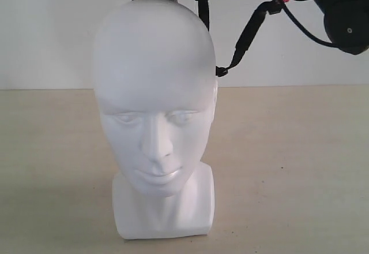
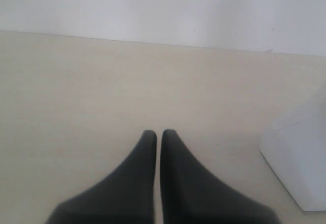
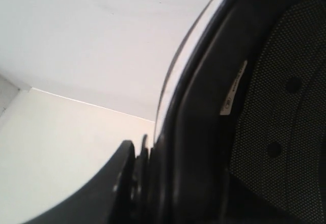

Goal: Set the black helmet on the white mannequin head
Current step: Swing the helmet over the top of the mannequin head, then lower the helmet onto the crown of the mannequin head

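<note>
Hanging just above glossy white mannequin head (image 1: 153,92), matte black helmet (image 3: 285,107) is rim-clamped in right gripper (image 3: 144,150). Left gripper (image 2: 158,132) closed, empty.

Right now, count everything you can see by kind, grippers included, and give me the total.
Mannequin head: 1 (white)
Helmet: 1 (black, up above the head)
Grippers: 2 (left gripper, right gripper)
Total: 4
</note>
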### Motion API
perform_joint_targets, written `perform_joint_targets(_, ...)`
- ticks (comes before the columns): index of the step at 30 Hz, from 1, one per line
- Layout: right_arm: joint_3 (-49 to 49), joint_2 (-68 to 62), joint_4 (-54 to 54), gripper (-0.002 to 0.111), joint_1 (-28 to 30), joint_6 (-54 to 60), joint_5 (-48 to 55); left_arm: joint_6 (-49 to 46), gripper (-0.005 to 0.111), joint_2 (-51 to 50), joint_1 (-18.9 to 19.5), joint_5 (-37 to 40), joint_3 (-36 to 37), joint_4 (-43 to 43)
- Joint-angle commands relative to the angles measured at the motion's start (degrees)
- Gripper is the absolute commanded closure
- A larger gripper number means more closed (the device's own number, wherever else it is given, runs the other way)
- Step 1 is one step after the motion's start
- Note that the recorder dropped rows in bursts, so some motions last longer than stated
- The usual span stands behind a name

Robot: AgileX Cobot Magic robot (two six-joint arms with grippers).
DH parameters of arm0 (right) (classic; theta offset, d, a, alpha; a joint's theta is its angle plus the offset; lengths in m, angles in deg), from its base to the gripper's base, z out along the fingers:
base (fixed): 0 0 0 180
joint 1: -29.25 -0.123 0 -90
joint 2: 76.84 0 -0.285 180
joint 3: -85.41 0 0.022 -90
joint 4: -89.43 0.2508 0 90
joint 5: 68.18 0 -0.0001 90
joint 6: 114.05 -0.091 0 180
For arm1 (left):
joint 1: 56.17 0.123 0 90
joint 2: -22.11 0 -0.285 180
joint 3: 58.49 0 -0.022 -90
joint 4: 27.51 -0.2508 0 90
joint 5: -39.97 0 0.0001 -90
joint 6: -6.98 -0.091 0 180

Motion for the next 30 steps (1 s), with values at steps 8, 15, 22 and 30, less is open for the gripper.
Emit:
perform_joint_targets(8, -7.77, -3.66, 3.95, 0.108, -6.23, 4.13, -1.19, -0.24, 0.102, 0.21, 0.17, -0.31, 0.2, -0.09)
perform_joint_targets(15, -8.06, -3.66, 6.52, 0.108, -9.7, 4.95, -1.3, -0.24, 0.102, 0.21, 0.17, -0.31, 0.2, -0.09)
perform_joint_targets(22, -8.34, -3.14, 6.5, 0.108, -11.42, 4.68, -4.65, -0.24, 0.102, 0.21, 0.17, -0.31, 0.2, -0.09)
perform_joint_targets(30, -8.14, 1.19, 6.12, 0.109, -11.84, 4.67, -4.35, -0.24, 0.102, 0.21, 0.17, -0.31, 0.2, -0.09)
